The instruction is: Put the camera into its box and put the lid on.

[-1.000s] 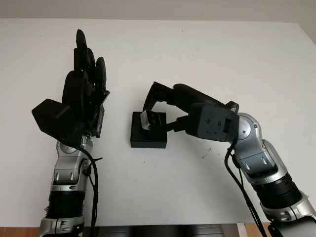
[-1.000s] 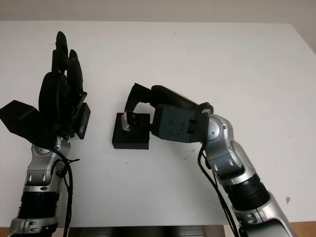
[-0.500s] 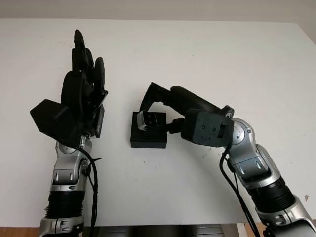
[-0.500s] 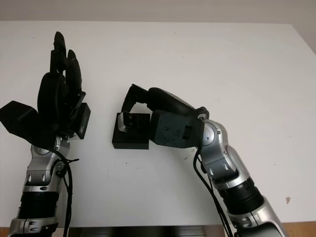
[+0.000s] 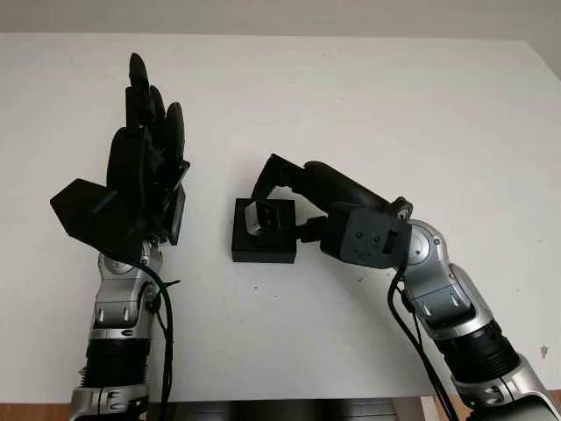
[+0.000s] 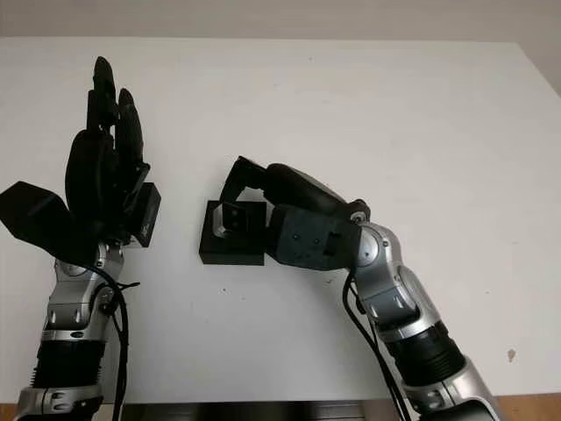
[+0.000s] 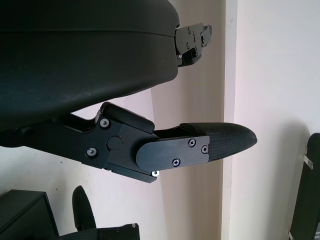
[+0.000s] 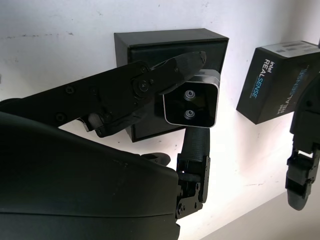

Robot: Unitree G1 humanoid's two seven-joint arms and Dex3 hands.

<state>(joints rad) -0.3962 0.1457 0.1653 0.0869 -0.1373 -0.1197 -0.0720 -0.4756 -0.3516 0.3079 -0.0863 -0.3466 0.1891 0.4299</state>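
Note:
A black open box [image 5: 263, 248] lies on the white table in the middle. My right hand [image 5: 265, 203] reaches over it from the right and is shut on the small silver camera [image 5: 260, 217], held between thumb and fingers just above the box's opening. In the right wrist view the camera [image 8: 191, 103] shows two lenses, with the box [image 8: 150, 42] behind it. My left hand [image 5: 145, 167] stands raised to the left of the box, fingers pointing up. It holds the black lid [image 5: 176, 216] upright against its palm; the lid [image 8: 277, 82] bears printed lettering.
The white table [image 5: 394, 105] stretches wide behind and to the right of the box. Its front edge [image 5: 289, 402] runs close to my arms. A few small dark specks mark the surface near the box.
My right forearm has shifted only slightly and the camera has stayed almost in place over the box. The left hand with the lid has barely shifted.

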